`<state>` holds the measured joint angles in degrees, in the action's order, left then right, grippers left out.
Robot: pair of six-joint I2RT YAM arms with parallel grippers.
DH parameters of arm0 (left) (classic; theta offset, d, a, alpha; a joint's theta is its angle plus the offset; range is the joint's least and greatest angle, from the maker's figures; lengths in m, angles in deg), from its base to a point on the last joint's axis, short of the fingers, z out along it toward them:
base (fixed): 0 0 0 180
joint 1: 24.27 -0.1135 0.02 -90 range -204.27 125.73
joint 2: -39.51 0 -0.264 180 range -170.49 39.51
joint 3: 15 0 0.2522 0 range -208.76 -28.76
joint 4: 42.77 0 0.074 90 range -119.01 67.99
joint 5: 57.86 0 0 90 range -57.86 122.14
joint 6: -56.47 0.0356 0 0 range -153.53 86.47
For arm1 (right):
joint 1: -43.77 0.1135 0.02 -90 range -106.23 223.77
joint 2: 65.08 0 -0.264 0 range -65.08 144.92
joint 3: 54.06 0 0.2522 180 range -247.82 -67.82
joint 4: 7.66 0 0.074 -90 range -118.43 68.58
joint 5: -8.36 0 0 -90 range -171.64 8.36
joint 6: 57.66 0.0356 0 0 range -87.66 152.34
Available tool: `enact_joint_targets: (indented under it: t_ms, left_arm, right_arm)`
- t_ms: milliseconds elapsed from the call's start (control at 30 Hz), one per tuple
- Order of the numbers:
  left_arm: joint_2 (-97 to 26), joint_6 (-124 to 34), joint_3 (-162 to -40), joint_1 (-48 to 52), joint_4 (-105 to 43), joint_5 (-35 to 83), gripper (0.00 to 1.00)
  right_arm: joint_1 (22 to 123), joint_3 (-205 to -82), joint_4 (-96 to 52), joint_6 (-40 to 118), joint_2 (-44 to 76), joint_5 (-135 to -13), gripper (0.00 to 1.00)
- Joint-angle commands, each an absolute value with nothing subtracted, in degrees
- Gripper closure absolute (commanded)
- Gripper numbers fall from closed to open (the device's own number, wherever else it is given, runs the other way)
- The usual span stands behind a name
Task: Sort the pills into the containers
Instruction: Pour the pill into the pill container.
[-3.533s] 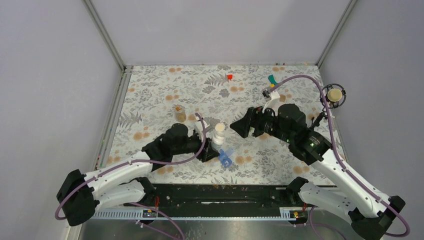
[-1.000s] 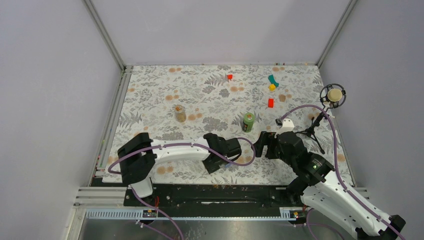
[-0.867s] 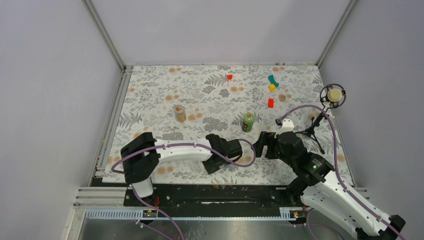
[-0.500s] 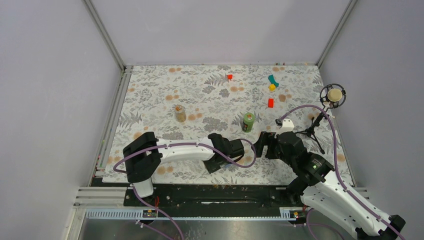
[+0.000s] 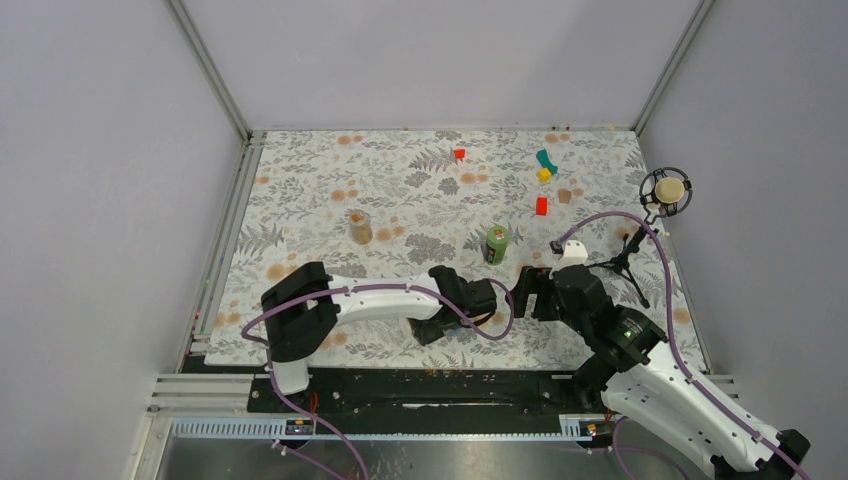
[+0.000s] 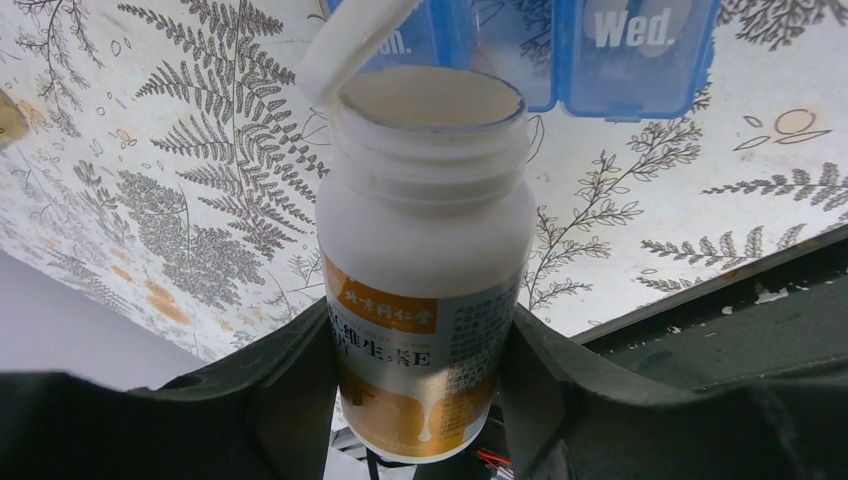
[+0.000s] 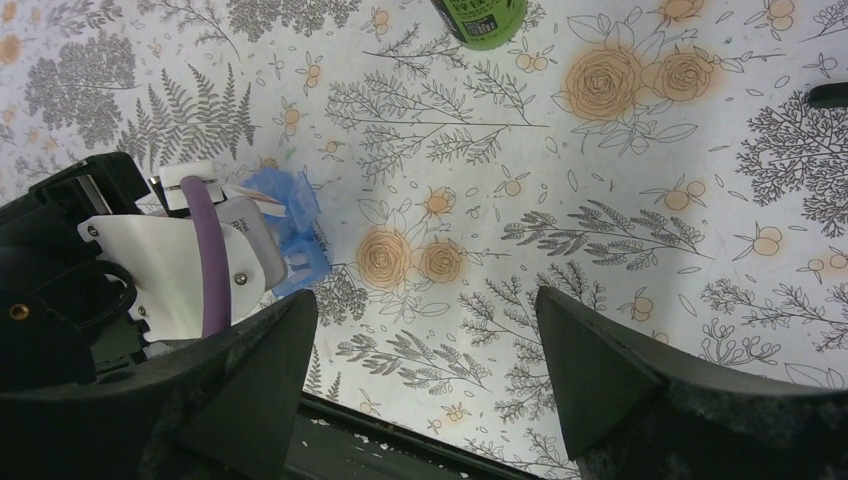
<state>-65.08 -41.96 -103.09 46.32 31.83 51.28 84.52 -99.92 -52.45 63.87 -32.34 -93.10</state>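
My left gripper (image 6: pixel 417 340) is shut on a white pill bottle (image 6: pixel 425 230) with a gold and silver label. Its flip lid (image 6: pixel 350 45) hangs open, and the mouth points at the blue pill box (image 6: pixel 600 50), the containers; one lid reads "Wed.". In the right wrist view the pill box (image 7: pixel 298 232) lies on the mat, half hidden behind my left wrist (image 7: pixel 170 270). My right gripper (image 7: pixel 425 355) stands open over bare mat, right of the box. From above, the left gripper (image 5: pixel 470 300) and right gripper (image 5: pixel 528 292) are close together. I cannot make out single pills.
A green bottle (image 5: pixel 497 243) stands just beyond both grippers. An amber jar (image 5: pixel 360 227) stands at left-centre. Red blocks (image 5: pixel 541 205), a teal piece (image 5: pixel 545 159) and a yellow piece (image 5: pixel 544 174) lie at the back. A microphone on a stand (image 5: pixel 667 190) is at the right edge.
My left arm has moved down, carrying the white bottle a little toward the front edge of the table. The right arm has moved lower.
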Motion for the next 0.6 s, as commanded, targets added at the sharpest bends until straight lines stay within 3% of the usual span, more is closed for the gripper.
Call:
enact_joint_targets:
  t_ms: [0, 300, 567]
  left_arm:
    - [-67.0, -41.7, -106.2, 47.8, 34.4, 54.8, 1.0]
    - [-68.2, -41.7, -107.7, 48.3, 36.0, 56.3, 1.0]
    - [-68.1, -41.4, -108.1, 48.3, 36.1, 56.0, 1.0]
  right_arm:
    - [84.2, -100.1, -49.9, 64.1, -32.4, -94.3, 0.12]
    - [84.2, -99.5, -49.7, 64.4, -33.0, -95.2, 0.13]
    - [84.2, -97.3, -50.2, 64.8, -34.1, -99.1, 0.33]
